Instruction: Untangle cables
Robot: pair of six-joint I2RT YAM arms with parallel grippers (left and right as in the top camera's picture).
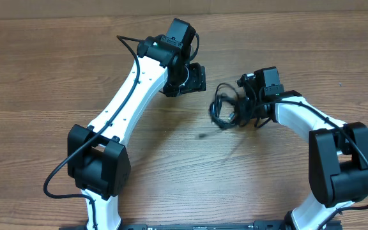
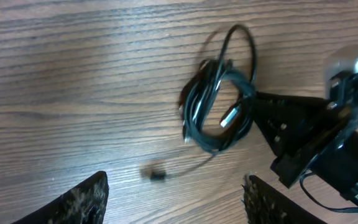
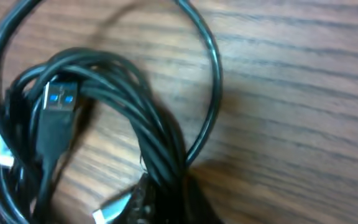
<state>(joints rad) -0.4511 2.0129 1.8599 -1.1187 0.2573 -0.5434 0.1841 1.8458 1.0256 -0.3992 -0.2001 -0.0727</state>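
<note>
The cables (image 1: 222,107) lie as one tangled bundle of thin black loops right of the table's middle. In the right wrist view the cables (image 3: 135,118) fill the left half of the frame, with a blue-tipped plug (image 3: 58,102) and a silver plug (image 3: 112,213) showing. My right gripper (image 3: 166,202) is shut on the bundle's strands at the bottom edge; overhead it (image 1: 238,116) sits at the bundle's right side. My left gripper (image 2: 176,205) hovers open, fingers (image 2: 79,200) wide apart and empty, short of the cables (image 2: 219,106). A loose small plug end (image 2: 157,174) trails from the bundle.
Bare wooden table (image 1: 56,70) surrounds the bundle. The left arm (image 1: 133,89) reaches in from the lower left, with its gripper (image 1: 190,80) up-left of the bundle. The right arm (image 1: 312,121) curves in from the lower right. In the left wrist view the right gripper's black body (image 2: 303,130) lies right of the bundle.
</note>
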